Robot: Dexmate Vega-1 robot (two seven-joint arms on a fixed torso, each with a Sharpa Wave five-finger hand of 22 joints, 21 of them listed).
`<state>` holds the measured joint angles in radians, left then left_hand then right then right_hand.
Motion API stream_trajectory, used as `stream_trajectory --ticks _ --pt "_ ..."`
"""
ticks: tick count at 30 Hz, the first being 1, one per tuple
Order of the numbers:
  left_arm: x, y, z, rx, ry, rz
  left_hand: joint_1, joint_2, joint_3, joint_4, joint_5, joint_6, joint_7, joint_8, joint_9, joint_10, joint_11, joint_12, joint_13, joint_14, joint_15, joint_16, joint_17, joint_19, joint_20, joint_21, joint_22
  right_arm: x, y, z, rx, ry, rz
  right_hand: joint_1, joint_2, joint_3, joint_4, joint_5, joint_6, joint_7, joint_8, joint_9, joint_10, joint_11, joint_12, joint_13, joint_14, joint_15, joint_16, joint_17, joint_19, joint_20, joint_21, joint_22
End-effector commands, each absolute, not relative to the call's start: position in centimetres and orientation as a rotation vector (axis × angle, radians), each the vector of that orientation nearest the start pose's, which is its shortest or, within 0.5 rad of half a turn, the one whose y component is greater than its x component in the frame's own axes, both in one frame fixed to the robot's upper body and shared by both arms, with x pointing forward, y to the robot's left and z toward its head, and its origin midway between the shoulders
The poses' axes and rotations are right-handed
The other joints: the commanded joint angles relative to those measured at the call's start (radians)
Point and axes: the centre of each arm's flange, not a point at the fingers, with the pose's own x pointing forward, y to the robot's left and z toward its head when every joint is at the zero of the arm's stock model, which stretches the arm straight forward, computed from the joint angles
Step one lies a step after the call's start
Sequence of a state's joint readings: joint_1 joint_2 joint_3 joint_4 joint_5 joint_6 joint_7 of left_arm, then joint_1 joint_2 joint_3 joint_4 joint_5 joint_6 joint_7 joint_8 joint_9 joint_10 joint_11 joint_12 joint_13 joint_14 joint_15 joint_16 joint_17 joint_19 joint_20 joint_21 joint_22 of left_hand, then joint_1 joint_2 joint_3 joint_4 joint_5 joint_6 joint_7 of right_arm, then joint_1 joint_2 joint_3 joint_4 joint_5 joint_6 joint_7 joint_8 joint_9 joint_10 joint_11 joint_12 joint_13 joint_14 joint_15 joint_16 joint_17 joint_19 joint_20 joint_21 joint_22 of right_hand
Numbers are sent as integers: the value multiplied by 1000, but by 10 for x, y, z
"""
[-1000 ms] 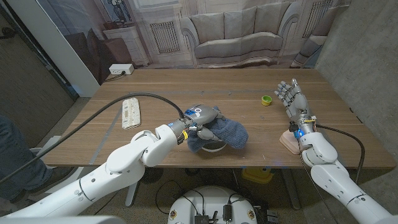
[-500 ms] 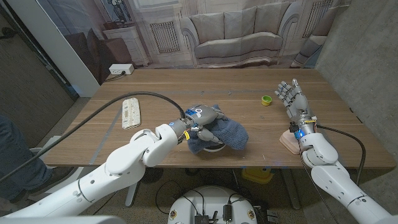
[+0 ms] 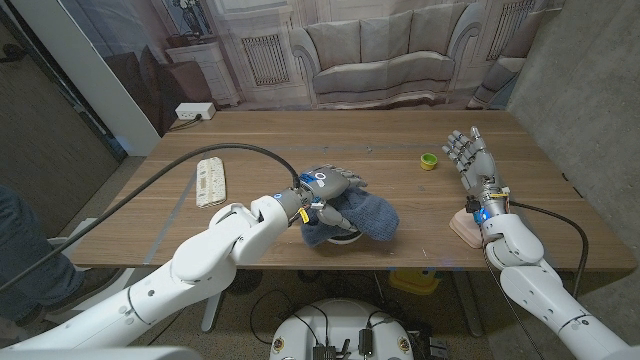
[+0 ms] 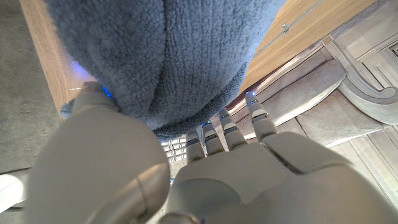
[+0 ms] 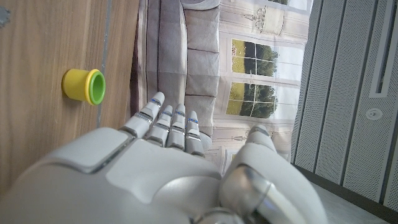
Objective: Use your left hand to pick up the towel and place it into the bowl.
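The left hand [image 3: 333, 183] now opens at the blue-grey terry towel [image 3: 362, 214], fingers spread, towel draped over the bowl [image 3: 343, 238]; the right hand [image 3: 468, 154] stays spread.

A printed backdrop [image 3: 360, 50] behind the wooden table [image 3: 300, 135] shows a sofa [image 3: 385, 55], panelled walls and a cabinet [image 3: 205, 65]. A grey textured wall [image 3: 590, 90] stands at one side.

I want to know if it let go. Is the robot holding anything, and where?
Cannot tell: the left hand is over the blue towel draped on the bowl. The right hand holds nothing.
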<state>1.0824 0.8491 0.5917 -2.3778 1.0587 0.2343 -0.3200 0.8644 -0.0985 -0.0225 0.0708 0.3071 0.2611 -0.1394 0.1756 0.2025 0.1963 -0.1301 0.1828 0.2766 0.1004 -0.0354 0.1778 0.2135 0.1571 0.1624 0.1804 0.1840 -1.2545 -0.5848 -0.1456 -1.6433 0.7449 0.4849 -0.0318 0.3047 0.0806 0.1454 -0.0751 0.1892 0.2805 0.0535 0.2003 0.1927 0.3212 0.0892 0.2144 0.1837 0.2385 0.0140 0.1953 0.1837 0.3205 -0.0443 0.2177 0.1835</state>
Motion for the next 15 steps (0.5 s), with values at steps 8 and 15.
stream_trajectory --ticks 8,15 --pt "433 98 -14 1834 -870 -126 -21 -6 -23 12 16 -25 2 9 2 -48 -18 2 -6 -34 -1 3 -3 -29 10 4 1 542 -344 -70 196 -758 110 1 5 2 -5 -4 11 0 -1 2 6 1 1 5 4 5 -6 3 8 -5 -1 6" --pt "432 99 -8 1812 -924 -100 -51 -8 -38 27 20 -20 2 17 2 -36 -23 13 -9 -32 2 10 -4 -32 13 8 1 541 -344 -72 195 -755 111 1 5 2 -5 -4 11 0 -1 2 6 0 1 5 3 6 -6 3 8 -4 -1 6"
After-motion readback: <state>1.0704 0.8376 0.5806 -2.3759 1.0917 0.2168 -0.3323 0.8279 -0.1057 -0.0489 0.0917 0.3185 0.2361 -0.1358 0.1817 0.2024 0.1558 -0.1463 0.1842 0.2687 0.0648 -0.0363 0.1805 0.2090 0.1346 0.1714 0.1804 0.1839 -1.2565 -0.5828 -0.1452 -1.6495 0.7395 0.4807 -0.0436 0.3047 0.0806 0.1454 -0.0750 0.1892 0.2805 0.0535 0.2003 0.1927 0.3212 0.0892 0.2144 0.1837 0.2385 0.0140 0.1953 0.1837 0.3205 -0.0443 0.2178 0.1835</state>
